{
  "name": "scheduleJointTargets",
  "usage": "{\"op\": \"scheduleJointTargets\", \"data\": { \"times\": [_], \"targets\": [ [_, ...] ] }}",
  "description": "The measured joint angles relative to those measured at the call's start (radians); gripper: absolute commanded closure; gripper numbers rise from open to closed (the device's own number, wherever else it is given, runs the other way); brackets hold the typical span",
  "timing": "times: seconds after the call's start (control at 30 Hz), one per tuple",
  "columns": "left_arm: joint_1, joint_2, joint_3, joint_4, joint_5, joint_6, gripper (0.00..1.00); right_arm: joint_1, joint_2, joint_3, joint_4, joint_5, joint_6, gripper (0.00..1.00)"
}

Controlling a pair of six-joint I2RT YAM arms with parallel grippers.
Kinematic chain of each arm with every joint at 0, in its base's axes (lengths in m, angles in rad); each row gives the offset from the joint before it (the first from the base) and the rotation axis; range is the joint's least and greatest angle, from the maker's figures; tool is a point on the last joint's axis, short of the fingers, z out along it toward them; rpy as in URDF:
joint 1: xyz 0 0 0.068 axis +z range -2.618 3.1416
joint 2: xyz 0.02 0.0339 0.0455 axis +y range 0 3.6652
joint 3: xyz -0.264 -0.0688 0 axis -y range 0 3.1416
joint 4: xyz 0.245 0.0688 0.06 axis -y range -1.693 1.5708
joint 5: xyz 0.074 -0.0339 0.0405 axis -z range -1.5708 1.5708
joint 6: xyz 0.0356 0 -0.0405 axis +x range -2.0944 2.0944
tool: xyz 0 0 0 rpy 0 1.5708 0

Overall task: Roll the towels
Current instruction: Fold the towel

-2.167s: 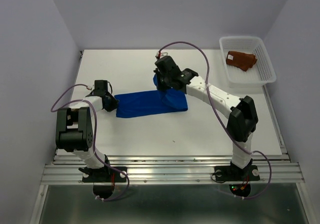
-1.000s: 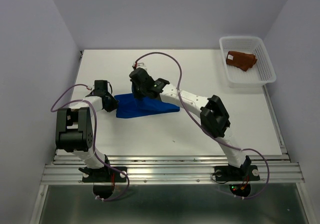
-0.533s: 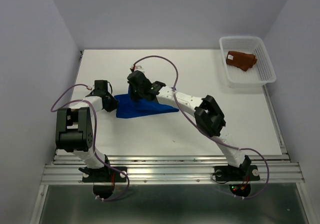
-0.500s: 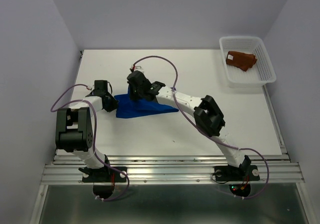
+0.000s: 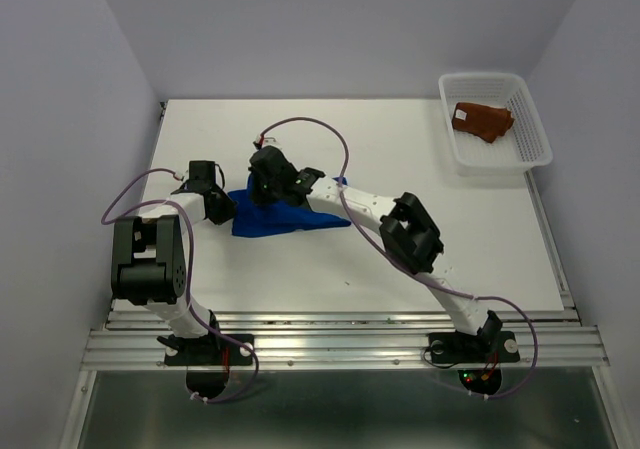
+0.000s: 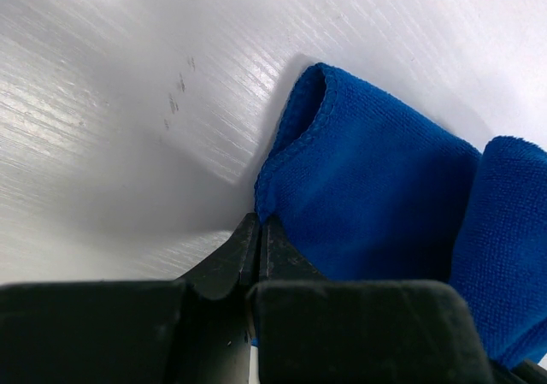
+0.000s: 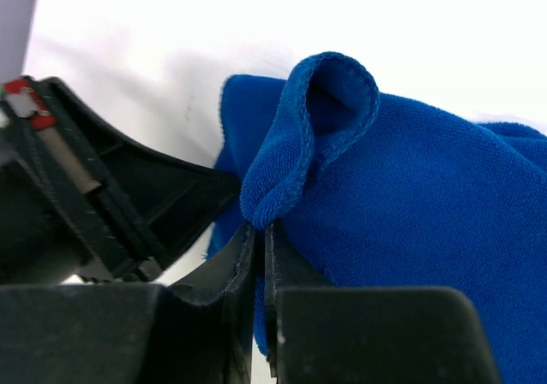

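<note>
- The blue towel (image 5: 290, 217) lies bunched on the left half of the table (image 5: 400, 269). It is nearer the left edge than the right and about midway between the far and near edges.
- The left gripper (image 6: 259, 230) has its fingers pressed together on the towel's left end, pinching the cloth right at the stitched hem.
- The right gripper (image 7: 259, 228) is likewise closed on this towel. It nips a folded-over lip of hemmed edge, which curls up above its fingertips, and the left gripper sits just beside it.
- The brown towel (image 5: 482, 121) sits crumpled in the white basket (image 5: 455, 157) at the far right corner of the table, well apart from both arms.
- The towel looks light, soft and limp. It likely sags wherever it is unsupported, and no fold holds its shape without something pressing on it.
- The looped pile probably grips the fingers well. It may also drag on the table, so the cloth would bunch rather than slide.
- The hem is the sensible place to hold it: thin, firmer than the pile, and easy to pinch at a corner or short edge.
- Nothing here is fragile. The main risk is a slack roll that unwinds, or a grip that catches only one layer.
</note>
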Motion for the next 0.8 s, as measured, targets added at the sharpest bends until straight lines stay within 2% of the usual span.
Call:
{"op": "scheduleJointTargets", "data": {
  "times": [0.13, 0.27, 0.43, 0.47, 0.5, 0.57, 0.6, 0.8],
  "targets": [
    [0.000, 0.000, 0.000, -0.001, 0.000, -0.003, 1.00, 0.006, 0.013, 0.025, 0.015, -0.023, 0.007, 0.85],
    [0.000, -0.007, 0.000, -0.019, -0.028, -0.018, 1.00, 0.010, 0.029, 0.028, 0.016, -0.029, 0.013, 0.85],
    [0.000, -0.032, 0.002, -0.091, -0.088, -0.036, 1.00, 0.011, 0.068, 0.038, 0.013, -0.034, 0.015, 0.76],
    [0.000, -0.036, 0.003, -0.105, -0.100, -0.040, 1.00, 0.011, 0.079, 0.049, 0.008, -0.037, 0.015, 0.72],
    [0.000, -0.040, 0.007, -0.127, -0.113, -0.045, 1.00, 0.011, 0.085, 0.056, 0.007, -0.040, 0.015, 0.61],
    [0.000, -0.045, 0.018, -0.153, -0.129, -0.050, 1.00, 0.011, 0.095, 0.068, 0.007, -0.046, 0.016, 0.53],
    [0.000, -0.047, 0.025, -0.165, -0.136, -0.053, 0.98, 0.011, 0.097, 0.069, 0.007, -0.057, 0.010, 0.47],
    [0.000, -0.073, 0.048, -0.212, -0.172, -0.065, 0.77, 0.011, 0.097, 0.069, 0.029, -0.171, -0.014, 0.34]
  ]
}}
